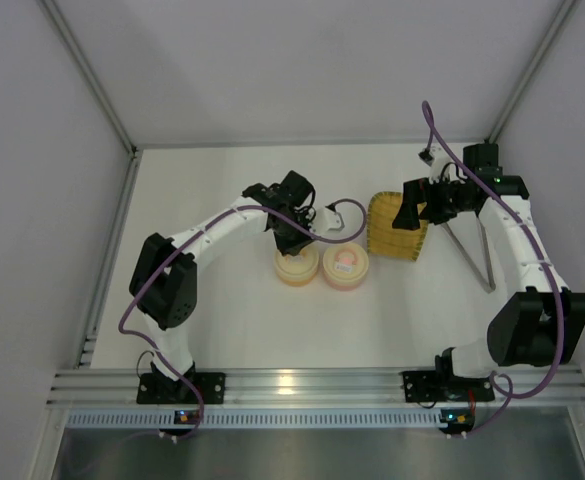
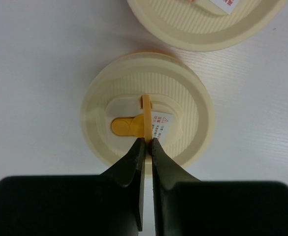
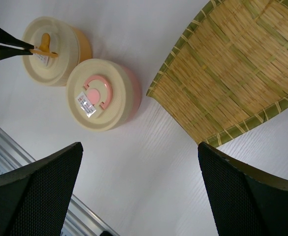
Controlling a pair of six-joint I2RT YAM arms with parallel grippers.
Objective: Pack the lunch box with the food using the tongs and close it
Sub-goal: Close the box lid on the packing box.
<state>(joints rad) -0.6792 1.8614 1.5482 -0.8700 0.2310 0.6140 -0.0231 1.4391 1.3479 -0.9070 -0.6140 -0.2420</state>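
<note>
While tubs (image 3: 55,49) (image 3: 102,93) sit lidded | left pincer (image 2: 147,140) clamps lid tab (image 2: 146,110) | right pincer (image 3: 140,162) wide, empty

So from up top: two tubs sit just beside each other on the table (image 1: 232,320), the cream-yellow tub (image 1: 296,270) on the left and the pink tub (image 1: 344,267) on the right, both capped. The left gripper (image 1: 290,242) is right down over the far edge of the yellow one. The right gripper (image 1: 410,213) hangs over the yellow tray (image 1: 387,236). The tongs (image 1: 468,256) lie flat just right of that tray, V-tip pointing toward the arm bases.
</note>
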